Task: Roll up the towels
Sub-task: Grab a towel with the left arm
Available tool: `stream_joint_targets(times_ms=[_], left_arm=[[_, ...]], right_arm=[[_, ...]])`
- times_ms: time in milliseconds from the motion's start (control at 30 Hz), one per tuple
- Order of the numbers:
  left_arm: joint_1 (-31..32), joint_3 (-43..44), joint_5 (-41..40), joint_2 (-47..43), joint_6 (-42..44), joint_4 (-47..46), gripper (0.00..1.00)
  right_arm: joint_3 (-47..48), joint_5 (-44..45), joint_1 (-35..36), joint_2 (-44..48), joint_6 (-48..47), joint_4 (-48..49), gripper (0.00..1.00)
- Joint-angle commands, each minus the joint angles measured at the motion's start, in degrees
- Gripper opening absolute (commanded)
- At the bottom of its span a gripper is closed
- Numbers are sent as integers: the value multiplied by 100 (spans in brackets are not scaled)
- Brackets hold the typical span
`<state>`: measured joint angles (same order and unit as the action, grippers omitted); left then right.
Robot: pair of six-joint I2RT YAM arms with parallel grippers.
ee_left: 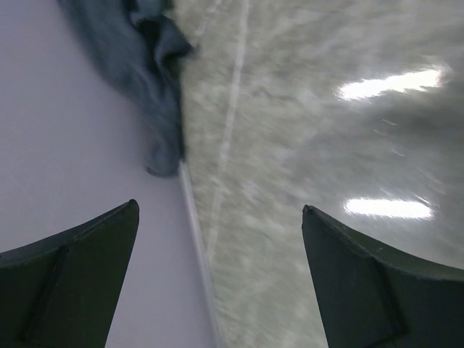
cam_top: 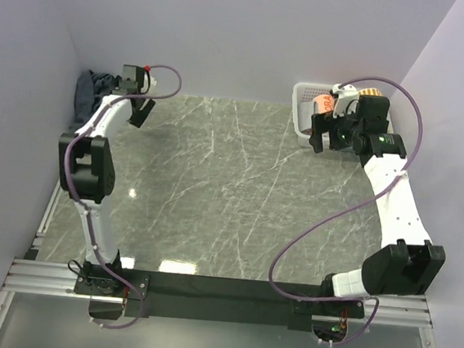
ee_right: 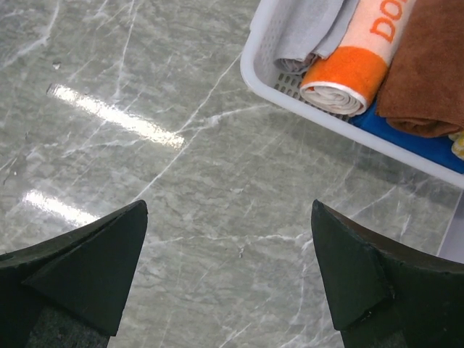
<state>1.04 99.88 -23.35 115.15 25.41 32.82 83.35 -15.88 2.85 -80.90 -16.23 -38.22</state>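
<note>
Top external: step in hand, as I judge it, is fetching the towel (cam_top: 87, 94) from the far-left corner of the table (cam_top: 230, 190). The left gripper (cam_top: 139, 114) hovers just beside it, jaws wide apart, holding nothing.

To do it well:
- Come in low and pinch an outer fold, not the heap's middle.
- Drag it clear of the wall to mid-table, then spread it flat before any roll.
- Bring the right gripper (cam_top: 324, 140) over for the opposite edge. It is also spread and empty, near the basket (cam_top: 302, 90) far right.

Towel: dark navy-blue, soft, crumpled into deep folds against the wall. No straight edge shows and I see no tag.
</note>
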Motion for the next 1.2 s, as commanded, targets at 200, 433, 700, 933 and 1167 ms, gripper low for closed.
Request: stream_joint_targets(times_ms=[200, 433, 700, 933, 1167], left_arm=[[-235, 1058, -1171, 1798, 2283, -2068, 99], [-385, 1806, -1242, 2985, 3285, -2965, 99], [-736, 2747, -1373, 4278, 4208, -3984, 99], [-1158, 2801, -1435, 4613, 4499, -4459, 99], [-1334, 2757, -1374, 4710, 4587, -4837, 90]], right_arm=[[1016, 418, -4, -760, 5, -63, 100], [1569, 884, -13, -1286, -29, -159, 100], [2756, 1201, 5, -1973, 49, -739, 100], [3152, 1526, 84, -2210, 23, -881, 100], [3039, 1614, 137, -2149, -82, -907, 100]])
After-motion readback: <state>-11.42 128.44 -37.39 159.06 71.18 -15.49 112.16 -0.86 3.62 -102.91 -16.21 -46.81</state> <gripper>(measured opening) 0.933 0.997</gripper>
